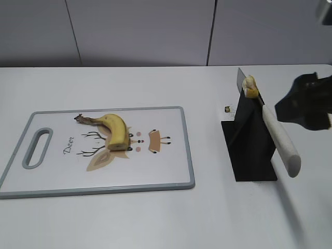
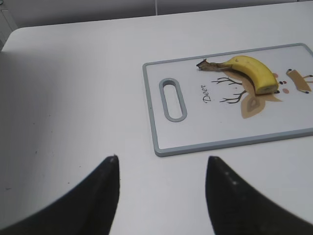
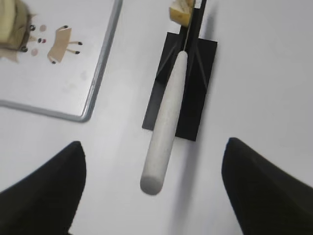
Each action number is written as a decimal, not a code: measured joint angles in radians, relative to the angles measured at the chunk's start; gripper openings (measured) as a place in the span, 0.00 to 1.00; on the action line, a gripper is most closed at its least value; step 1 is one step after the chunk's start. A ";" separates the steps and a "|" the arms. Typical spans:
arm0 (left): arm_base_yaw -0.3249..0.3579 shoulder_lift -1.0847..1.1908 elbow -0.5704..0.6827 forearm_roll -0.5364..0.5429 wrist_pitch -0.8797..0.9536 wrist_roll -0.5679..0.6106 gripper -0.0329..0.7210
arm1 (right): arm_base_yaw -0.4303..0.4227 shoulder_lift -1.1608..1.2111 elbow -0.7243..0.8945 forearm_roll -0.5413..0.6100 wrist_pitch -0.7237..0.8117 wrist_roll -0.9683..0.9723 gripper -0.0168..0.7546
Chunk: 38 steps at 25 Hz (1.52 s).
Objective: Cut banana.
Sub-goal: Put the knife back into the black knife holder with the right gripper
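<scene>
A yellow banana with its right end cut off lies on a white cutting board; both also show in the left wrist view, the banana on the board. A knife with a white handle rests in a black stand, with a banana piece stuck on its blade. In the right wrist view the handle points between my open, empty right jaws, which do not touch it. My right gripper hangs right of the stand. My left gripper is open and empty over bare table, left of the board.
The board has a grey rim, a handle slot at its left end and a printed deer drawing. A tiny dark scrap lies on the table left of the stand. A grey wall stands behind the table.
</scene>
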 joint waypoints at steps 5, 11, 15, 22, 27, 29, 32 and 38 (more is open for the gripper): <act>0.000 0.000 0.000 0.000 0.000 0.000 0.77 | 0.000 -0.165 0.004 0.098 0.128 -0.193 0.86; 0.000 0.000 0.000 0.000 0.000 0.000 0.77 | 0.000 -0.360 0.098 0.140 0.181 -0.278 0.84; 0.000 0.000 0.000 0.000 0.000 0.000 0.77 | 0.000 -0.490 0.166 0.153 0.232 -0.319 0.83; 0.000 0.000 0.000 0.000 0.000 0.000 0.74 | 0.000 -0.702 0.237 0.182 0.289 -0.393 0.80; 0.000 0.000 0.000 0.000 0.000 0.000 0.73 | 0.000 -0.816 0.303 0.205 0.304 -0.409 0.79; 0.000 0.000 0.000 0.000 0.000 0.000 0.73 | 0.000 -0.857 0.306 0.205 0.305 -0.409 0.79; 0.000 0.000 0.000 0.000 0.000 0.000 0.73 | 0.000 -0.918 0.308 0.205 0.305 -0.409 0.79; 0.000 0.000 0.000 0.000 0.000 0.000 0.73 | 0.000 -1.021 0.308 0.201 0.305 -0.420 0.79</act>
